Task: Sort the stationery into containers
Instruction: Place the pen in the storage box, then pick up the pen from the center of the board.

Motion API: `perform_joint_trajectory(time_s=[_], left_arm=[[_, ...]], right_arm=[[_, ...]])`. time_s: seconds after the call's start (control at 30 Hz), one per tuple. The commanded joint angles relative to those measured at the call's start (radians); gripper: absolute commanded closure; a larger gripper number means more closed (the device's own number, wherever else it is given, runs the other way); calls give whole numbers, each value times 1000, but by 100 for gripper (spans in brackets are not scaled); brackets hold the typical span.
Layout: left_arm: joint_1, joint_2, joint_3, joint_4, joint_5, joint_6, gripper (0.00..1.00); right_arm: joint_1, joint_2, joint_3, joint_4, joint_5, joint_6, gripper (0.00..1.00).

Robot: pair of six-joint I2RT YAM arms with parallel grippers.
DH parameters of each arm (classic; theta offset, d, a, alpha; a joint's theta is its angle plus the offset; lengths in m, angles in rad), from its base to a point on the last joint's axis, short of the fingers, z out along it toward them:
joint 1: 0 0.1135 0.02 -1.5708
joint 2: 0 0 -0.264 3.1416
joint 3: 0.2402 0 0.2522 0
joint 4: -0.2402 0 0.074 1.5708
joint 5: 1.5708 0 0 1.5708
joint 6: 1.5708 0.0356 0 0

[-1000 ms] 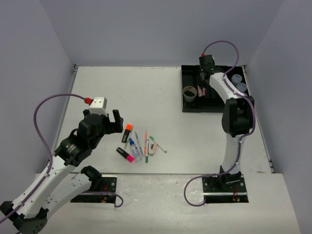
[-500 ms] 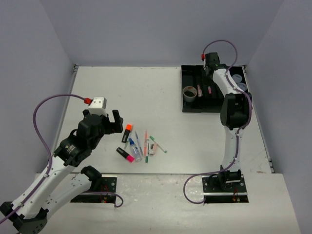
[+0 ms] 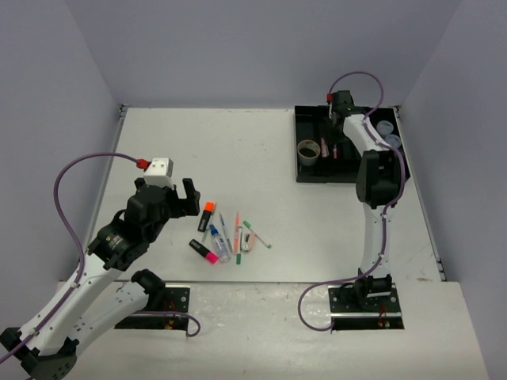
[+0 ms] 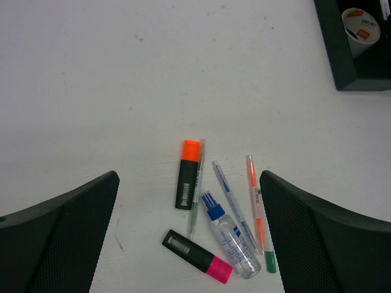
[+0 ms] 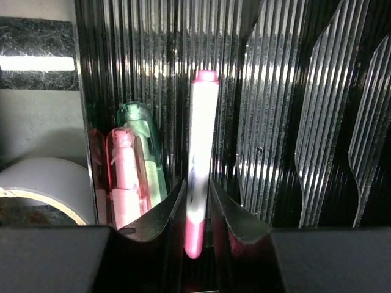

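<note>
Two grippers are at work at opposite ends of the white table (image 3: 238,142). The right gripper (image 5: 197,183) reaches down into the flat black plastic tray (image 5: 275,122), a ribbed container split into narrow compartments that sits at the table's far right corner. A slim white pen with pink ends (image 5: 198,140) lies lengthwise in one compartment, its near end between the two fingers. The fingers stand close on either side of it, but the wrist view does not show whether they clamp the pen or have let it go. The lengthwise alignment appears deliberate: the compartment is narrow, so a pen fits only parallel to its walls. The adjoining compartment, on the left of the wrist view, holds a pale pink pen (image 5: 125,177) and a pale green pen (image 5: 143,134), which suggests that like items are grouped. A grey-brown tape roll (image 3: 308,150) occupies the tray's left section, and round bluish-lidded tubs (image 3: 386,128) sit along its right side. The left gripper (image 4: 188,177) hovers empty, fingers spread fully apart, above the unsorted cluster: a black highlighter with an orange cap (image 4: 188,174), a black highlighter with a pink cap (image 4: 195,256), a small clear bottle with a blue cap (image 4: 229,235), a thin blue pen (image 4: 232,195) and a thin orange pen (image 4: 255,198). This posture sets the jaws well clear of the orange-capped highlighter, probably the next pick.
</note>
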Motion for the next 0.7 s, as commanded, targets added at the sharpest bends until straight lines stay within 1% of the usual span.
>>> perform_joint_trajectory(time_s=[0.0, 0.07, 0.1, 0.17, 0.23, 0.3, 0.37, 0.43, 0.53, 0.6, 0.67], left_arm=[[3, -6, -2, 33, 3, 28, 0], [3, -6, -2, 33, 5, 30, 0], [3, -5, -1, 34, 5, 30, 0], [3, -5, -1, 34, 6, 30, 0], [3, -3, -1, 34, 8, 30, 0], [4, -2, -1, 34, 8, 30, 0], [3, 1, -3, 34, 8, 30, 0], [3, 5, -1, 34, 3, 30, 0], [3, 10, 0, 33, 0, 30, 0], [3, 13, -1, 33, 0, 30, 0], [3, 20, 0, 33, 4, 30, 0]], right_arm=[[2, -50, 11, -7, -21, 65, 63], [1, -70, 13, -18, -15, 67, 55], [1, -78, 16, -24, -12, 66, 54], [2, -101, 29, -51, -11, 62, 54], [8, -140, 34, -84, -29, 69, 57], [27, -212, 1, -98, -44, 84, 57], [62, -356, -124, -50, -46, 100, 57], [140, -459, -224, -16, -14, 122, 59], [296, -668, -485, 72, 21, 210, 60], [398, -754, -633, 135, 13, 272, 60], [481, -795, -780, 181, -18, 333, 60]])
